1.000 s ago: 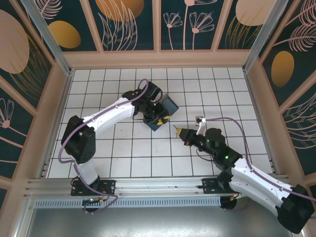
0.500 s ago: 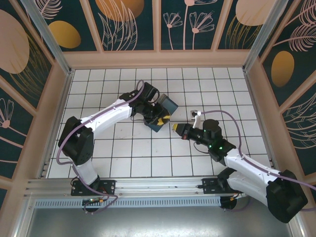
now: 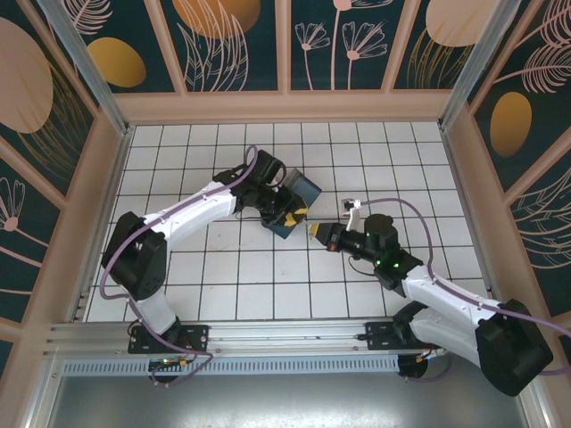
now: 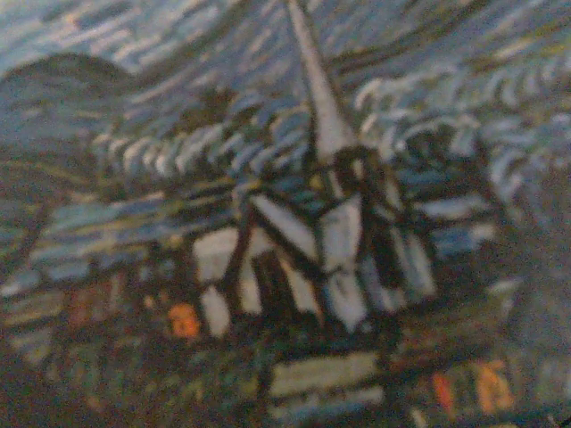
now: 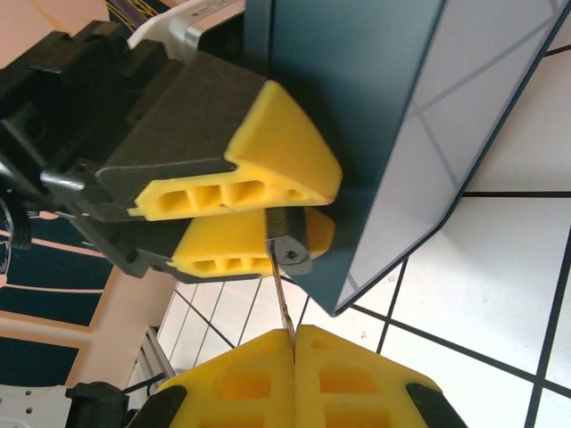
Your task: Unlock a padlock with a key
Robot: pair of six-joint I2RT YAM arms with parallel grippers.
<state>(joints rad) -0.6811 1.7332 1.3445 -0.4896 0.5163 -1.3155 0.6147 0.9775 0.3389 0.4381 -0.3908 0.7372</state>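
Note:
In the right wrist view, the tiny padlock [image 5: 290, 241], a dark body with a silver end face, is clamped between the yellow fingers [image 5: 241, 178] of my left gripper [image 3: 293, 214], which is shut on it. My right gripper [image 5: 294, 334] is shut on the thin silvery key [image 5: 283, 308]. The key's tip reaches the left edge of the padlock's silver face, beside the small keyhole. From above, my right gripper [image 3: 317, 234] sits just right of the left one.
The blue swirl-painted box [image 3: 302, 191] lies tilted under the left gripper, its painted face [image 4: 285, 214] blurred and very close in the left wrist view. Walls surround the floor.
My right gripper has moved left and slightly up with the key, closing the gap to the padlock. The left gripper has barely shifted.

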